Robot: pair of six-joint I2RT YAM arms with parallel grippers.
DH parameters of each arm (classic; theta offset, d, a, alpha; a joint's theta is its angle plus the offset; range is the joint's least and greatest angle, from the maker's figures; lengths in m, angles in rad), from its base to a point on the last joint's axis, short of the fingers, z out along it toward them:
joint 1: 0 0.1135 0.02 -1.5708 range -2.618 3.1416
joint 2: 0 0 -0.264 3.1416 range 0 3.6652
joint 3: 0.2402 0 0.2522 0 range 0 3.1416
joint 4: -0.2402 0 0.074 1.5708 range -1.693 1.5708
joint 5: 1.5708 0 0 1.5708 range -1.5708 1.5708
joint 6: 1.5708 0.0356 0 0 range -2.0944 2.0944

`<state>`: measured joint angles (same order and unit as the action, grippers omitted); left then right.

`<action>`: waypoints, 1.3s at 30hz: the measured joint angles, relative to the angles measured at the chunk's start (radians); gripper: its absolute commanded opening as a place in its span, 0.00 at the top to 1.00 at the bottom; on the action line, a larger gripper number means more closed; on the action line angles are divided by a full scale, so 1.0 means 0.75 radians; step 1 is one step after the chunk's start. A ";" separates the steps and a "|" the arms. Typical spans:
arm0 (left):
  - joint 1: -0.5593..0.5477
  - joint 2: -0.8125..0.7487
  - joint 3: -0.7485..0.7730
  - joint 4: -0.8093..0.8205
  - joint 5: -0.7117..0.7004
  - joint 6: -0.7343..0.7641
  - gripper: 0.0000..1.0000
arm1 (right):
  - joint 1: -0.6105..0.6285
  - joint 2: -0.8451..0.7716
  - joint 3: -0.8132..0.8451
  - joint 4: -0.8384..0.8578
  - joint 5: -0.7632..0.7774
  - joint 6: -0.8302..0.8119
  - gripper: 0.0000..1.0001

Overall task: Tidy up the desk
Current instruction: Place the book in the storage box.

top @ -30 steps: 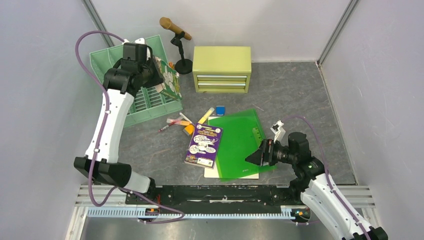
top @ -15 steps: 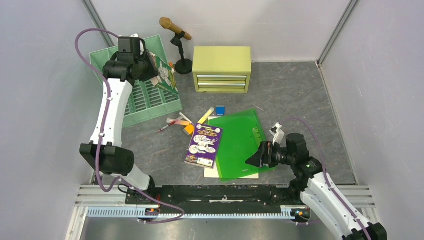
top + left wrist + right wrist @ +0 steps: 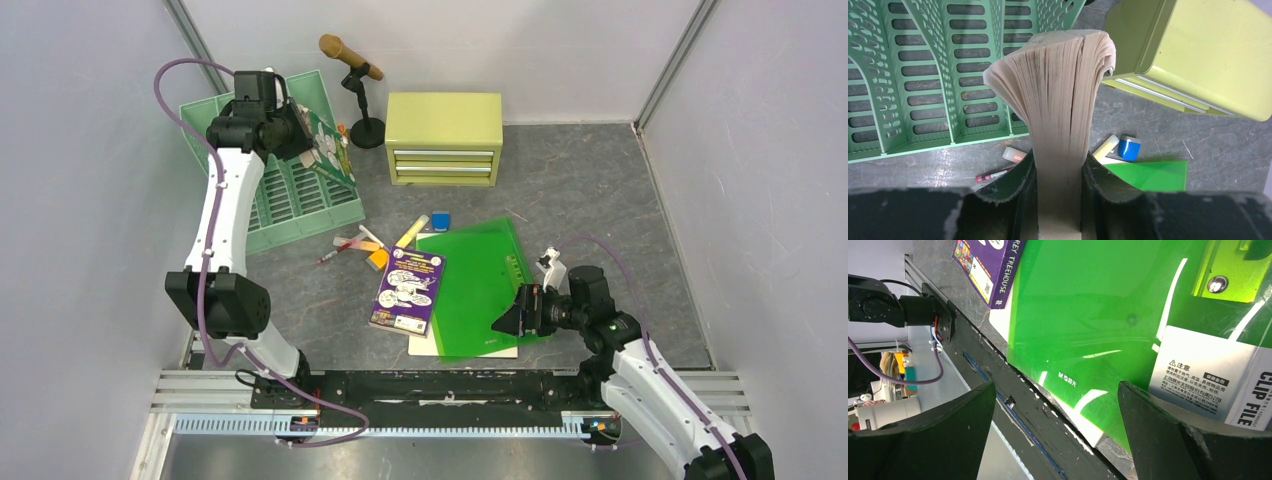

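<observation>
Pale walls (image 3: 80, 150) enclose mottled desk (image 3: 600, 180); left gripper (image 3: 1059, 172) clamps book (image 3: 1058, 75) (right gripper (image 3: 1057, 390) gapes).

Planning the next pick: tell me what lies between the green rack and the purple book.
Top view: a red pen, an orange block and small pale pieces lie scattered there on the desk.

On the desk (image 3: 600, 190) the rack (image 3: 300, 205) stands left of the cabinet (image 3: 444, 125), the folder (image 3: 480, 285) before them, a book (image 3: 408, 290) touching it.

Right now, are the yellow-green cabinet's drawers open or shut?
Shut: both drawers sit flush with the cabinet front in the top view.
</observation>
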<state>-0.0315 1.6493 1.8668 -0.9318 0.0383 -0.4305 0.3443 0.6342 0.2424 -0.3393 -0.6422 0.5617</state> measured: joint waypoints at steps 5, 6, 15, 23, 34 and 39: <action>0.032 0.008 -0.008 0.005 0.013 0.023 0.98 | 0.000 0.036 0.005 0.008 -0.003 -0.013 0.02; 0.043 0.008 -0.013 0.010 0.017 0.032 0.98 | 0.000 0.039 0.007 0.008 -0.004 -0.014 0.02; 0.140 0.008 -0.122 0.041 0.023 0.077 0.98 | 0.000 0.068 0.017 0.012 -0.003 -0.023 0.02; 0.154 0.006 -0.177 0.069 0.022 0.091 0.98 | 0.001 0.082 0.022 0.021 -0.007 -0.025 0.02; 0.154 -0.008 -0.181 0.068 0.022 0.086 0.98 | 0.001 0.043 0.064 -0.052 0.014 -0.058 0.02; 0.154 -0.013 -0.185 0.070 0.022 0.028 0.98 | 0.001 0.012 0.064 -0.079 0.023 -0.058 0.02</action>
<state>0.0837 1.6398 1.7279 -0.8791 0.0547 -0.4095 0.3447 0.6434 0.2905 -0.3985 -0.6247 0.5179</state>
